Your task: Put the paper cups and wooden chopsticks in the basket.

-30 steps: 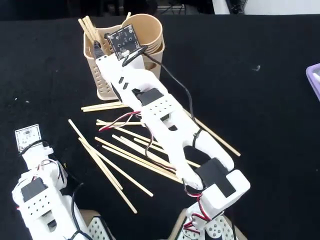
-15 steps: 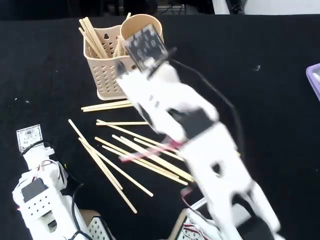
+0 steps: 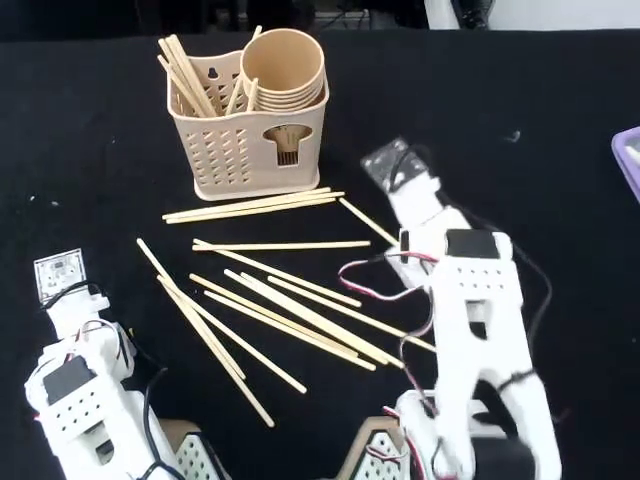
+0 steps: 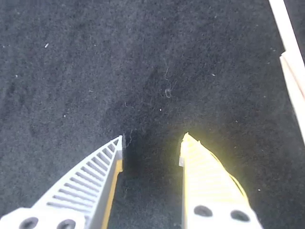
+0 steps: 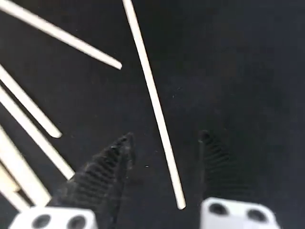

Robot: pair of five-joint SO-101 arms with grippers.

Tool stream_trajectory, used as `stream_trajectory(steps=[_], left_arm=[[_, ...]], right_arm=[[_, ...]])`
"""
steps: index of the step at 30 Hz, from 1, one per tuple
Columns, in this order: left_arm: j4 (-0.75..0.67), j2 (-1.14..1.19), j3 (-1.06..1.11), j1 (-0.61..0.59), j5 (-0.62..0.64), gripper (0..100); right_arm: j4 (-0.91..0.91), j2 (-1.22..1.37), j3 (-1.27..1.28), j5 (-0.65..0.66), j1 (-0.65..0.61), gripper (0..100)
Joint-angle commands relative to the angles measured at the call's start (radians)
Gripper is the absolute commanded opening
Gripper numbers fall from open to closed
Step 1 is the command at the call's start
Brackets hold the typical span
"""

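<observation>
Pulled back from the basket [image 3: 250,150], where it reached over the rim a second ago, the right arm [image 3: 470,300] now sits low over the black table [image 3: 540,110], to the right of the loose chopsticks [image 3: 280,300]. The left arm [image 3: 75,370] has kept its place at the near left corner. A stack of paper cups [image 3: 285,65] stands upright in the basket's right compartment, as the high view has it, and a bundle of chopsticks [image 3: 185,65] leans in the left one. The loose chopsticks lie flat on the cloth in front of the basket, many of them crossing one another. The right gripper [image 5: 166,137] has its jaws spread, one on each side of a single chopstick [image 5: 152,102] that lies on the table; neither jaw appears to touch it, though the angle leaves that uncertain. The left gripper [image 4: 152,138] is likewise spread wide and holds nothing, poised over bare cloth with two chopstick ends [image 4: 291,67] a little way off. A purple object [image 3: 628,155] shows at the table's far right edge
</observation>
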Motion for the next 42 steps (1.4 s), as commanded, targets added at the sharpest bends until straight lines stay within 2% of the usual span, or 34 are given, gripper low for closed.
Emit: stream_trajectory(steps=[1, 6, 9, 11, 12, 14, 15, 18, 25, 28, 31, 35, 42], left_arm=[[-0.003, -0.005, -0.008, 0.01, -0.006, 20], [-0.003, -0.005, -0.008, 0.01, -0.006, 20], [-0.003, -0.005, -0.008, 0.008, -0.006, 20], [-0.003, -0.005, -0.008, 0.007, -0.006, 20], [-0.003, -0.005, -0.008, 0.007, -0.006, 20], [-0.003, -0.005, -0.008, 0.008, -0.006, 20], [-0.003, -0.005, -0.008, 0.008, -0.006, 20], [-0.003, -0.005, -0.008, 0.008, -0.006, 20], [-0.003, -0.005, -0.008, 0.008, -0.006, 20], [-0.003, -0.005, -0.008, 0.01, -0.006, 20], [-0.003, -0.005, -0.008, 0.01, -0.006, 20], [-0.003, -0.005, -0.01, 0.01, -0.006, 20], [-0.003, -0.005, -0.01, 0.008, -0.006, 20]], right_arm=[[-0.098, 0.11, 0.005, 0.133, 0.021, 25.3], [-0.221, 0.346, -0.073, 0.18, 0.028, 25.3], [-0.236, 0.507, -0.143, 0.206, 0.026, 24.9], [-0.201, 0.562, -0.199, 0.204, 0.029, 19.4], [-0.164, 0.564, -0.223, 0.204, 0.031, 13.3], [-0.097, 0.544, -0.255, 0.201, 0.04, 0.1], [-0.071, 0.521, -0.259, 0.201, 0.044, 3.1], [-0.012, 0.417, -0.242, 0.206, 0.046, 1.1], [0.127, -0.004, -0.059, 0.206, -0.002, 1.1], [0.147, -0.179, 0.064, 0.203, -0.095, 1.1], [0.138, -0.314, 0.189, 0.184, -0.273, 1.1], [0.054, -0.335, 0.286, 0.038, -0.473, 1.1], [0.0, -0.168, 0.277, -0.018, -0.539, 2.1]])
